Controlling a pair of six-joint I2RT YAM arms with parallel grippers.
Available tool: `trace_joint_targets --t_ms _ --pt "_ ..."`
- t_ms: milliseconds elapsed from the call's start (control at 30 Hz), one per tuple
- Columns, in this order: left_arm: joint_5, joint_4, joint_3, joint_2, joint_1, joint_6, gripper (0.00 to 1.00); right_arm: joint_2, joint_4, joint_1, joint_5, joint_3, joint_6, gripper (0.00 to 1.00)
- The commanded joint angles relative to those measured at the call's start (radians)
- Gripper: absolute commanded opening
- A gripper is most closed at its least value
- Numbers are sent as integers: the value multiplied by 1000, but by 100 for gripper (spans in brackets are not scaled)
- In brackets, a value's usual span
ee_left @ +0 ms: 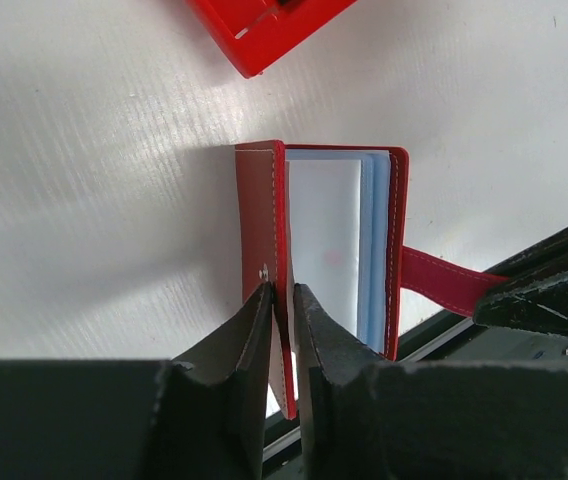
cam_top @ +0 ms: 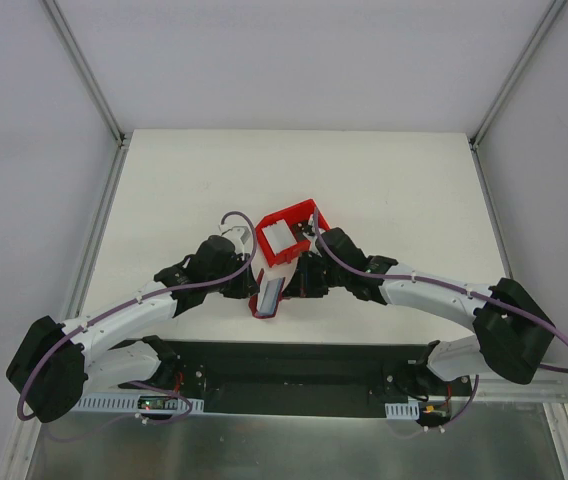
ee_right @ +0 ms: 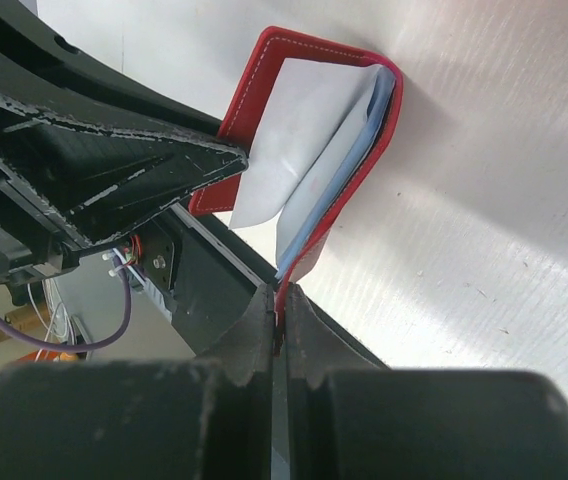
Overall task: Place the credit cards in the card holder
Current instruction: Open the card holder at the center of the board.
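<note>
Card holder (ee_left: 336, 250), small dark-red folding wallet, is held open at the white table's (cam_top: 384, 180) near edge, pale slots showing. Left gripper (ee_left: 282, 320) pinches one cover, right gripper (ee_right: 282, 305) pinches the red snap tab (ee_left: 444, 282). Step looks like spreading it. Next: free one arm for a card.

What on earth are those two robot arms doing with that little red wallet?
Both arms are holding the card holder open near the front edge of the table. The left gripper pinches one cover, and the right gripper is shut on the strap at the opposite side. Pale pockets show inside; whether a card sits in them I cannot tell. A pale card lies in the red bin just behind.
</note>
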Motion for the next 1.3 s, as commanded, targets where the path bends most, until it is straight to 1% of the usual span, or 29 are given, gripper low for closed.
trace_joint_targets --t_ms 0,133,300,500,633,833,1133,1200,1267 --pt "-17 -25 29 4 -9 16 14 -6 15 7 -19 43 -8 0" --pt "-26 -31 32 -7 -9 16 15 0 16 9 -24 47 -8 0" --pt "-34 -34 38 -9 -9 15 20 7 19 9 -36 52 -10 1" --pt "-47 -34 43 -18 -9 8 20 23 27 10 -44 53 -5 0" --pt "-58 -34 43 -44 -9 8 24 29 27 10 -47 56 -8 0" --pt "-61 -34 40 -46 -9 4 24 31 27 10 -47 58 -7 1" --pt "-72 -37 33 -56 -9 8 15 32 27 10 -45 59 -4 1" --pt "-70 -37 33 -56 -9 10 8 31 26 9 -45 59 -7 1" --pt "-72 -37 32 -56 -9 8 3 31 24 10 -44 58 -7 0"
